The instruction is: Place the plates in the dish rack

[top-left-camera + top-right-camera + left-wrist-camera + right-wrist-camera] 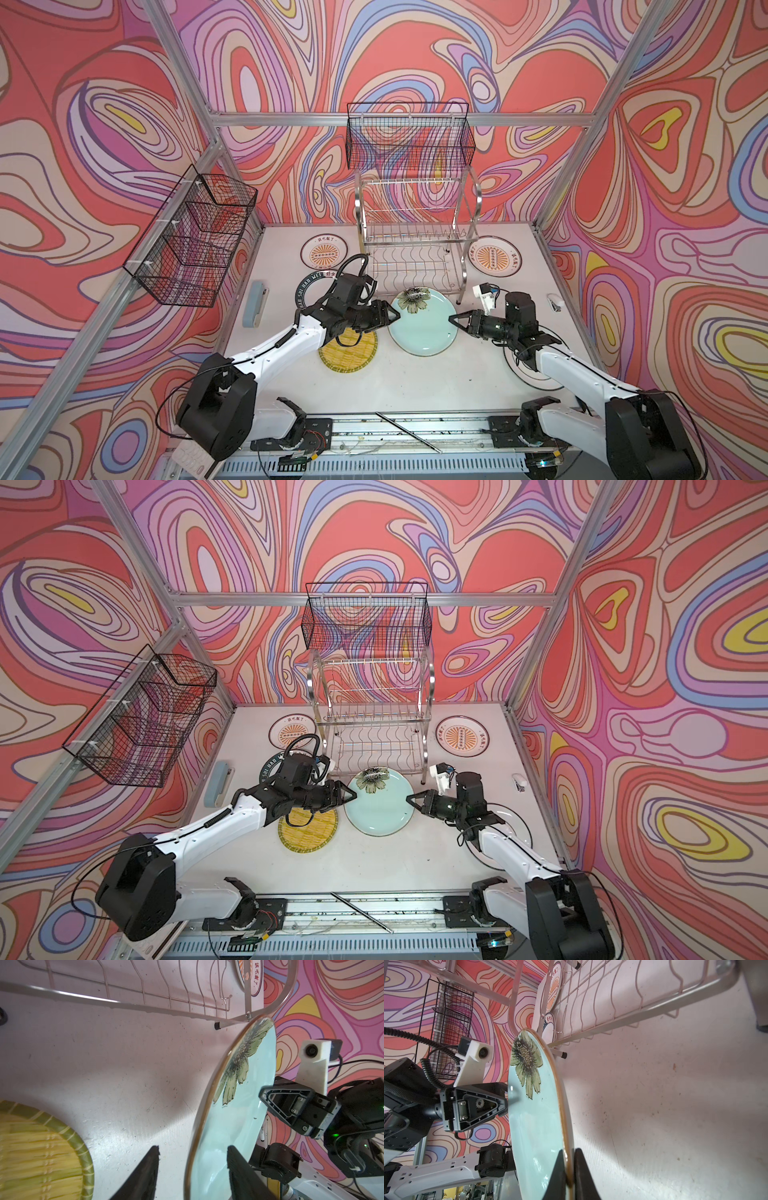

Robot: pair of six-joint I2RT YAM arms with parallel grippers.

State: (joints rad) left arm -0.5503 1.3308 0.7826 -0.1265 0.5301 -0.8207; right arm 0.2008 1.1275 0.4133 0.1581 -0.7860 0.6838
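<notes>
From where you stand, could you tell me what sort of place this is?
Probably a robot test cell staged as a kitchen: an aluminium frame with swirl-printed walls, and a chrome dish rack among plates on a white table.

Surface: white table point(415, 386), scuffed, speckled.
Rear ctr: dish rack point(417, 239), upright on its feet.
Beside rack: sunburst plate L point(324, 252), sunburst plate R point(493, 257), both flat.
L of ctr: dark-lettered plate point(304, 289), part hidden; yellow woven plate point(353, 353) nearer front.
R side: black-ringed plate point(525, 372), mostly hidden.
Edges: blue-grey stapler point(254, 303) L; small white item point(555, 302) R.
</notes>
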